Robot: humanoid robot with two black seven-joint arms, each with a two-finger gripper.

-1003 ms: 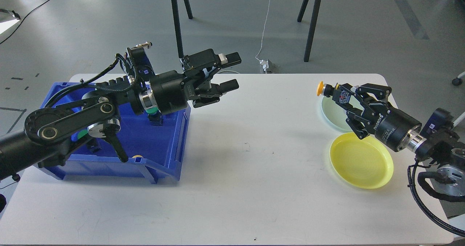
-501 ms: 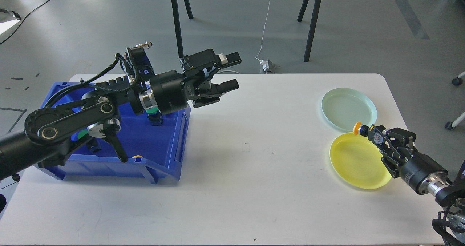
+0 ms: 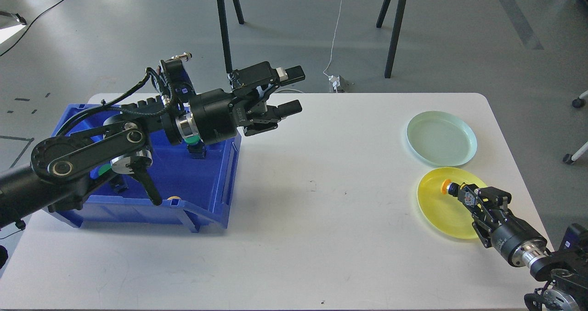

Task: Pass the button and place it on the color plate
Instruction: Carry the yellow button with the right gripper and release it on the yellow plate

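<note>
The right tool (image 3: 460,195) reaches in from the lower right over the yellow plate (image 3: 441,210), its fingers closed on a button (image 3: 445,186) — orange-yellow cap, dark body. The button is held at the tool's tip above the plate's far-left part; whether it touches the plate I cannot tell.

Just beyond the yellow plate lies a pale green plate (image 3: 441,137), bare, close to the worktop's right edge. The two plates sit with their rims touching.

The left tool (image 3: 289,90) hangs above the white worktop (image 3: 321,210), just right of the blue bin (image 3: 202,182). Its two fingers are spread apart and hold nothing. The left arm stretches across the bin from the left edge — it hides much of the inside. In the bin a few small things show: a green piece (image 3: 104,169) near the arm's joint, and a yellow cap (image 3: 173,198) at the front wall.

Behind the worktop, black stand legs (image 3: 394,28) rise from the grey floor, and a white cable (image 3: 337,24) runs down to a plug.
</note>
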